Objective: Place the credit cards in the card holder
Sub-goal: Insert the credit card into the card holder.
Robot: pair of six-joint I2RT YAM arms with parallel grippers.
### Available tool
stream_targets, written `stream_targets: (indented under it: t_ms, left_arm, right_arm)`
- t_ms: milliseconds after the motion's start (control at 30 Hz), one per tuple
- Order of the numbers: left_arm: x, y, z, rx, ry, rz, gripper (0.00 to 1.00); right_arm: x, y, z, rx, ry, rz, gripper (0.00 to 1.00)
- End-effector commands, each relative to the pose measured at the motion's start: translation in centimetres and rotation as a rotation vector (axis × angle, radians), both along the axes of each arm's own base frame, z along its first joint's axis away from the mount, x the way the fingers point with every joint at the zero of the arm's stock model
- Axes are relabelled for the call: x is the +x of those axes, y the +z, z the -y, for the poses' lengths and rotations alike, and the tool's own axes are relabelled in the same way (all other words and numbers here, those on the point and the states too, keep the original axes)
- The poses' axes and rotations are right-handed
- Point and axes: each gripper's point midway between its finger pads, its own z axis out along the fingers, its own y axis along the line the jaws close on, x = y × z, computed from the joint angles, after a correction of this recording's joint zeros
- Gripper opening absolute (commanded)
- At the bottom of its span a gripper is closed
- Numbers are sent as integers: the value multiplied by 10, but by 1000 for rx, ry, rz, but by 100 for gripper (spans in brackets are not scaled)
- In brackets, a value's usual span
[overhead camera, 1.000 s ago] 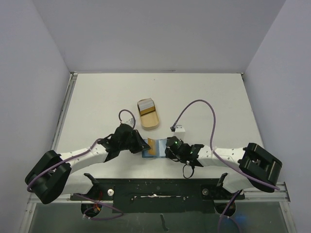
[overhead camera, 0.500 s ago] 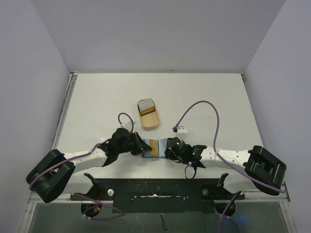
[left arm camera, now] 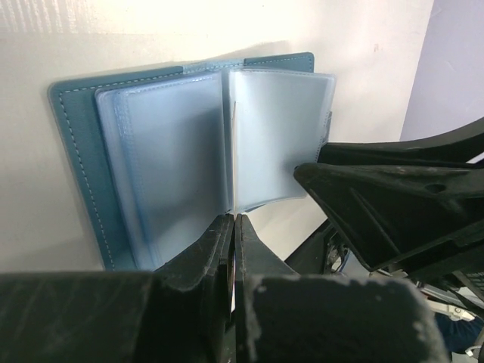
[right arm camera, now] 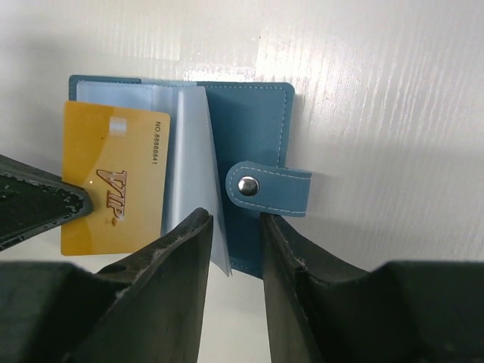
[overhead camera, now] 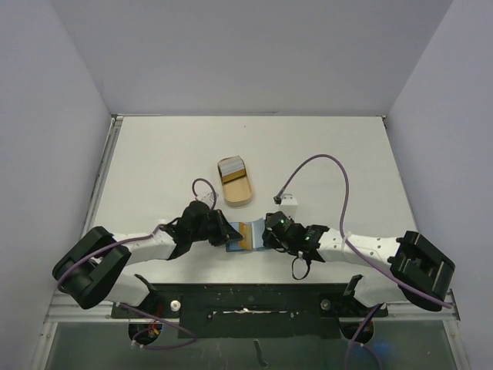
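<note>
1. We see the holder (right arm camera: 253,136) lying open on the table (overhead camera: 331,154), near its 6 o'clock edge and between the two grippers.
2. In the top view the left gripper (left arm camera: 232,221) meets the holder from 9 o'clock. Its jaws are closed, and they seem to pinch the edge of an orange card (right arm camera: 113,189).
3. This card lies over the pale blue pockets (left arm camera: 174,166). We cannot tell whether it sits inside one.
4. The right gripper (right arm camera: 234,219) stands at 3 o'clock of the holder. Its jaws are apart, and the corner of a clear leaf (right arm camera: 193,174) hangs in the gap without being pressed.
5. In the right wrist view the snap tab (right arm camera: 268,189) points to 3 o'clock.
6. The tray (overhead camera: 237,191) is at 12 o'clock of the holder, a little apart from it. A stack (overhead camera: 230,165) of cards lies at its far end.
</note>
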Motion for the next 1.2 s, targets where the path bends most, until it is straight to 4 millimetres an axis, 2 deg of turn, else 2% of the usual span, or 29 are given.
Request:
stream_targets:
  t_ms: [0,133,400,633,1167]
  left_arm:
    - [17,24,14,-56,-16,89,0]
    - [19,21,14,-47,-15,87,0]
    - [21,23,17,-67,-1,84,0]
    - [23,30,20,-106,8,91,0]
    - [20,6,17,-60,13,35,0]
  right_arm:
    - [18,22,-6,9,-19,71,32]
    - [20,21,-4,-2,-22,73,28]
    - [15,4,2,-11,-33,48,16]
    - [8,-8,5,-4,-37,20,16]
    - [5,-10,6,6,-43,14,16]
